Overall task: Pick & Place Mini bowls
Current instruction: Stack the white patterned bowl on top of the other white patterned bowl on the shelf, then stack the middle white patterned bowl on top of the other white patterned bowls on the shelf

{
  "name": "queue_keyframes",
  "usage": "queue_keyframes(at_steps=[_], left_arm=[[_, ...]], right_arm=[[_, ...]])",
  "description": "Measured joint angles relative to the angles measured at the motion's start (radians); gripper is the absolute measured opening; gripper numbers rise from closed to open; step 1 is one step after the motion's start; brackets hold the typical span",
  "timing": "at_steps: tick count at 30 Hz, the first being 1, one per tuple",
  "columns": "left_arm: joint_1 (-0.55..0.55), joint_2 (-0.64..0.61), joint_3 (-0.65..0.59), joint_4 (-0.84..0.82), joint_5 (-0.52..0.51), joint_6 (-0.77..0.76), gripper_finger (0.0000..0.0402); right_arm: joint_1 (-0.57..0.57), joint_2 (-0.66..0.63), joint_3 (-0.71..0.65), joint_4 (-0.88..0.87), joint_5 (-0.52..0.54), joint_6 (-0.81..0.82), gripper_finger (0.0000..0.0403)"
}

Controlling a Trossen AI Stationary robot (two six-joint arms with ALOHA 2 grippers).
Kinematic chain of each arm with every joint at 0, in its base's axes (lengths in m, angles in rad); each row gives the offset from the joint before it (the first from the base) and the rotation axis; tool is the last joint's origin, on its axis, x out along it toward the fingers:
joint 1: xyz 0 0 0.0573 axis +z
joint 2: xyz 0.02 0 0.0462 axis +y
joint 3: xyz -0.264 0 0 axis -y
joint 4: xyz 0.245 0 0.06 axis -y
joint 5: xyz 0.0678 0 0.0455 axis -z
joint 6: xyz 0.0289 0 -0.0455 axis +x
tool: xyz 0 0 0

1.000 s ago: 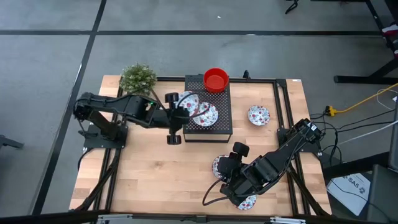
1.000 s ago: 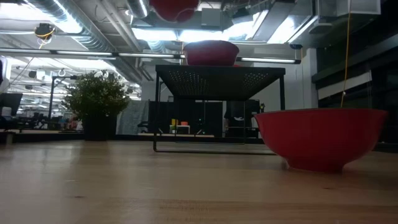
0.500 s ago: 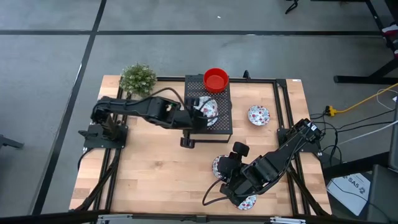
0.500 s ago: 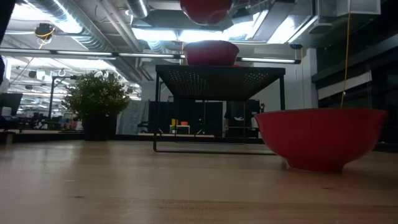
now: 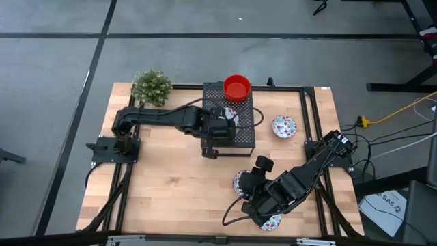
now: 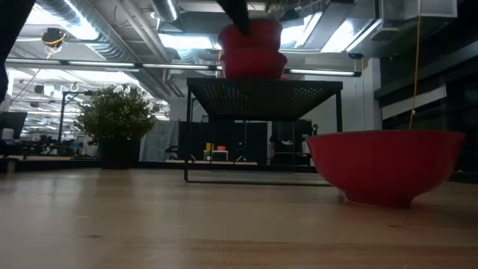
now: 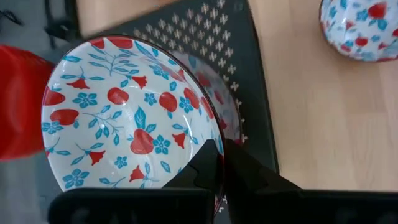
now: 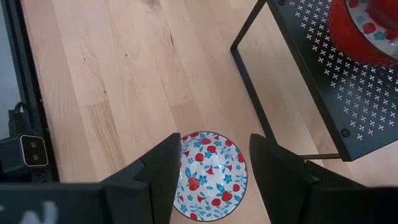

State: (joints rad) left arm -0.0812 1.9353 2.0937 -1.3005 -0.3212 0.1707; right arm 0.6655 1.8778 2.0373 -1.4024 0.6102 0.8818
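My left gripper (image 7: 221, 157) is over the black perforated box (image 5: 240, 140), shut on a mini bowl (image 7: 127, 118), white with red and blue flowers inside and red outside. That bowl (image 6: 250, 33) is directly above a second bowl (image 6: 254, 63) standing on the box top. A red bowl (image 5: 237, 87) stands on the box's far end. My right gripper (image 8: 214, 180) is open, its fingers on either side of a floral bowl (image 8: 208, 169) that stands on the table below it, apart from it. My left gripper pinches the floral bowl's rim (image 7: 217, 144), one finger (image 7: 205, 171) inside the bowl and one (image 7: 252, 171) outside it. The bowl is upright, mouth up, directly over the bowl on the box; whether it rests in that bowl, I cannot tell.
Another floral bowl (image 5: 284, 126) stands on the table right of the box, and one (image 5: 272, 222) lies under my right arm near the near edge. A green plant (image 5: 151, 86) is at the far left corner. A red bowl (image 6: 385, 164) stands close to the low camera.
My left gripper has carried its bowl toward the table's right, from beside the box's left edge to over the box, then lowered it down to the bowl standing there. My right arm has kept still.
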Motion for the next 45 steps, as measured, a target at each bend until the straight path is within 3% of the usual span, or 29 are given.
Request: queue_keyframes(at_steps=[10,27,41,45], left_arm=[[0.033,0.034,0.0,-0.011,0.055,-0.024,0.0012],[0.023,0.027,0.005,-0.01,0.053,-0.03,0.0072],[-0.051,0.022,0.25,-0.042,0.059,-0.081,0.0109],[-0.099,0.005,0.256,-0.073,0.053,-0.122,0.0106]], right_arm=[[0.0,0.0,0.0,0.005,0.0,0.001,0.019],[0.0,0.0,0.0,0.005,0.0,0.0,0.019],[0.0,0.0,0.0,0.005,0.0,0.005,0.019],[0.0,0.0,0.0,0.007,-0.012,0.006,0.019]])
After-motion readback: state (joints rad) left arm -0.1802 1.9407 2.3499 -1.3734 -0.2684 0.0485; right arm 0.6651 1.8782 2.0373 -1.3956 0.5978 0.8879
